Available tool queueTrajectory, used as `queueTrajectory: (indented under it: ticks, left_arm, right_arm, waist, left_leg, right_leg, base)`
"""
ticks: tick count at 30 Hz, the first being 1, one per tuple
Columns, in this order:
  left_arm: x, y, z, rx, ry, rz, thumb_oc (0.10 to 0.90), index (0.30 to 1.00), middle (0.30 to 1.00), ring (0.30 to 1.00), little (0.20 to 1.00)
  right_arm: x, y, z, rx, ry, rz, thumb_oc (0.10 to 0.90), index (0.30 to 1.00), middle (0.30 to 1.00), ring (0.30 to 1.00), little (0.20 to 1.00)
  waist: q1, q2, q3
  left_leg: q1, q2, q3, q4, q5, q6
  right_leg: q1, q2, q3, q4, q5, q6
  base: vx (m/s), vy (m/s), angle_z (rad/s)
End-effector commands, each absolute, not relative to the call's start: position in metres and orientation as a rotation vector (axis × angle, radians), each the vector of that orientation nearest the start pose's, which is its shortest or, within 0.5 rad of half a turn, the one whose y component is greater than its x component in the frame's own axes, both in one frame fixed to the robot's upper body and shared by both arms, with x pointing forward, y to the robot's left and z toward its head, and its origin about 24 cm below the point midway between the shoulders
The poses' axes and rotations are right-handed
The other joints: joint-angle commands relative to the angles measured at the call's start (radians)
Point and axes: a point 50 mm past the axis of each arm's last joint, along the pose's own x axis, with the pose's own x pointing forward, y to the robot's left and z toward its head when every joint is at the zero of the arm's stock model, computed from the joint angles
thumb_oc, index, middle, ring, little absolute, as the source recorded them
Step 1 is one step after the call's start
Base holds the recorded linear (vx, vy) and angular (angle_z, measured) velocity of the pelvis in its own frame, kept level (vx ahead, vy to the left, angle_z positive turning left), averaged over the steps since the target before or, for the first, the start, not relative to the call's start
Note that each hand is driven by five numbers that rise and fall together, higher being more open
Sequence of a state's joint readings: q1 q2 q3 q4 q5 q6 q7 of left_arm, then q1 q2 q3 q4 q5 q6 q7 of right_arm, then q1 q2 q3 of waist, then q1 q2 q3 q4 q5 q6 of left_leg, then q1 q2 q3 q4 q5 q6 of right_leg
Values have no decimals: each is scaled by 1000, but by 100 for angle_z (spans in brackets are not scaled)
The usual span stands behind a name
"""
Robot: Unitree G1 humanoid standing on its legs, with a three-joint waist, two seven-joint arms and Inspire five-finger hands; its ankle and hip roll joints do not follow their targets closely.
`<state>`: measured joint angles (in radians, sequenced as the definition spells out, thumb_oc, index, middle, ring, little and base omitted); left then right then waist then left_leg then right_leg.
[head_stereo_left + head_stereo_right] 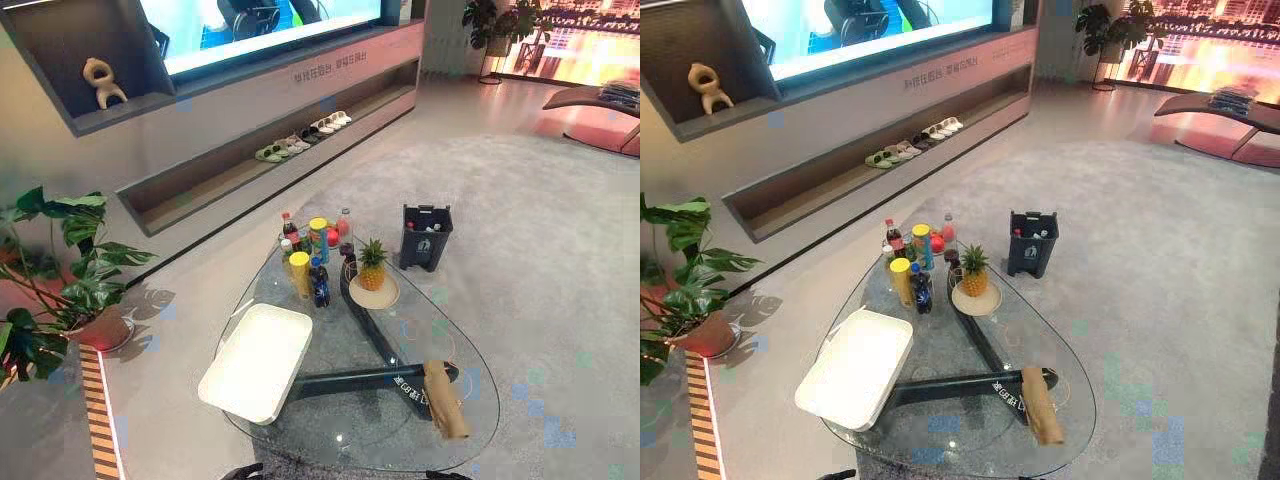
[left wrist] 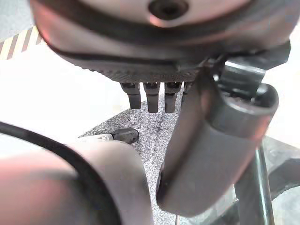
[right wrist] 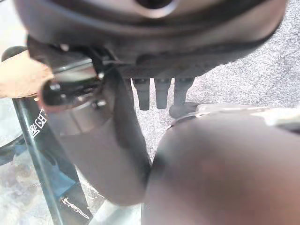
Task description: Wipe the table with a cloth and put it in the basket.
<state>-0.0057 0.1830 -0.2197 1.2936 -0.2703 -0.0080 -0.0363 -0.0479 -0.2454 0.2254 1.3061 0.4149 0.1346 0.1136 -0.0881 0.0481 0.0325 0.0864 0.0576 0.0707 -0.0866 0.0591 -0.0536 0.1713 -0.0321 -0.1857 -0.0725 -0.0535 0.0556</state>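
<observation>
We are seeing the tan cloth (image 1: 445, 400) lying crumpled in a long strip on the glass table (image 1: 350, 435), at about 4 o'clock of the top, close to the edge and over the dark frame beneath. We are judging it light, soft and limp, so it is likely to sag and trail unless taken around its bunched middle, with the fingers sliding under from the near side because the glass is slick. The left hand (image 2: 215, 140) and the right hand (image 3: 93, 136) are hanging with fingers (image 2: 153, 99) straight and relaxed, holding nothing. The dark basket (image 1: 426, 238) is standing on the floor at 1 o'clock, past the table.
</observation>
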Motion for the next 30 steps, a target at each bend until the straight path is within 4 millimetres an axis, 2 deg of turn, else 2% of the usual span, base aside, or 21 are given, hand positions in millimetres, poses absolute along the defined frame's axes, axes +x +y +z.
queueTrajectory:
  ticks: [1,20,30]
  left_arm:
    - [97,197,-168,29,1247,54,800,900,900,900,900]
    - [100,196,-168,3,1228,69,800,900,900,900,900]
    - [102,197,-167,20,1218,75,800,900,900,900,900]
  right_arm:
    - [75,-215,-170,57,1449,-99,800,900,900,900,900]
    - [76,-214,-170,48,1436,-93,800,900,900,900,900]
    - [92,-216,-167,19,1320,-94,800,900,900,900,900]
  waist:
    - [3,-22,-8]
    - [3,-20,-8]
    - [4,-21,-9]
  left_leg:
    - [-4,-50,11,43,-124,26]
    - [-3,-50,10,38,-122,26]
    - [-2,-52,9,43,-126,26]
  right_leg:
    - [-83,-26,63,62,-26,53]
    - [-83,-25,61,62,-27,52]
    - [-82,-25,63,63,-27,53]
  base:
    - [-55,263,-97]
    - [0,0,0]
    - [0,0,0]
